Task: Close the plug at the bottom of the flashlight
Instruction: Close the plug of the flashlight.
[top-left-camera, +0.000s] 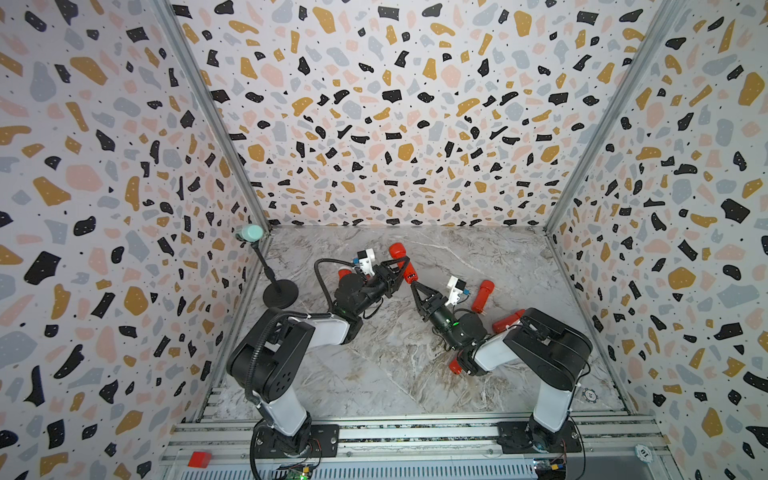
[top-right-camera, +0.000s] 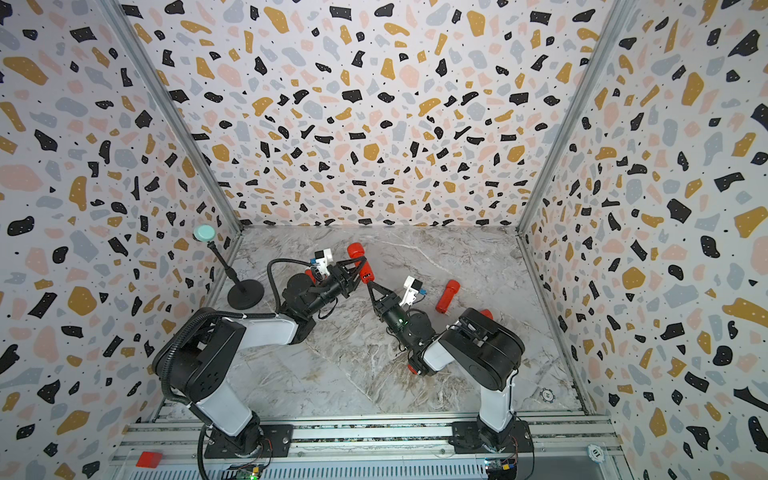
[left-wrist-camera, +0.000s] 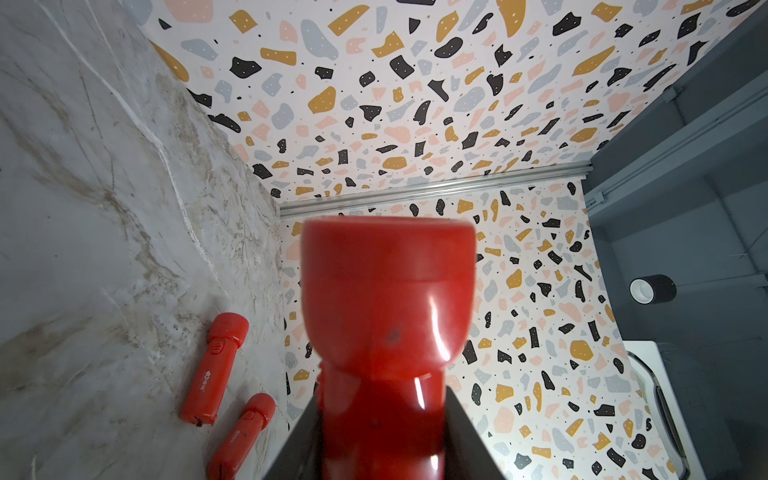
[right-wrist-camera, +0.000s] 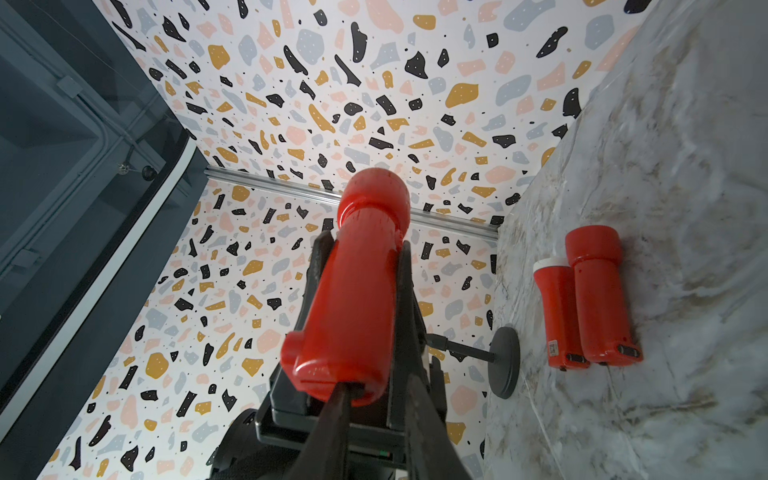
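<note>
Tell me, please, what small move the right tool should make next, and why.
Probably press the partly open right tool gently into the bottom end of the flashlight: its tip touches the plug there, which seems not quite flush, while the left tool holds the body aloft.

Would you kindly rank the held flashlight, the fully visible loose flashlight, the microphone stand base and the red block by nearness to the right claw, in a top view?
1. held flashlight, touching the right claw.
2. loose flashlight, to its right.
3. microphone stand base, by the left wall.
4. red block, front left.
</note>
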